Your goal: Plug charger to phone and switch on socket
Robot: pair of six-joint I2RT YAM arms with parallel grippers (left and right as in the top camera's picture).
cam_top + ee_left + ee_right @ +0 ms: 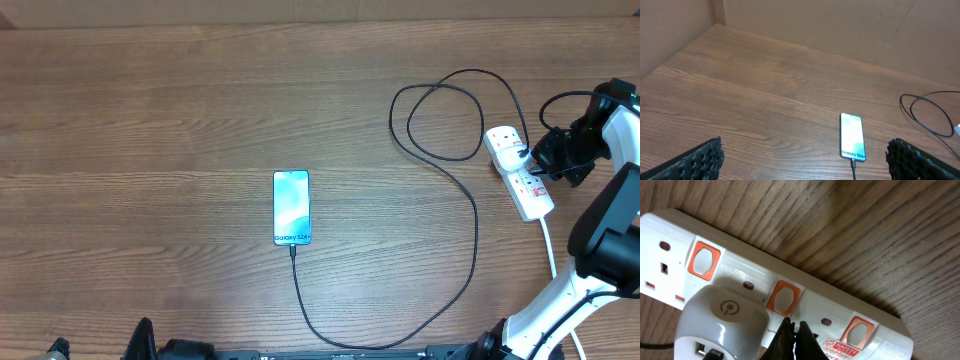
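Observation:
The phone [291, 207] lies flat mid-table with its screen lit, and it also shows in the left wrist view as the phone [852, 136]. The charger's black cable [470, 250] is plugged into the phone's near end. It loops right and up to a white adapter [722, 317] seated in the socket [518, 170]. My right gripper [794, 327] is shut with nothing in it. Its tips sit on the socket [815, 297] just below the middle orange switch [782, 298]. My left gripper [805, 170] hovers open near the table's front, well short of the phone.
Two more orange switches [703, 260] [859, 331] flank the middle one. The strip's white cord [549, 245] runs toward the front right beside the right arm [610, 220]. A brown wall [840, 25] borders the far side of the table.

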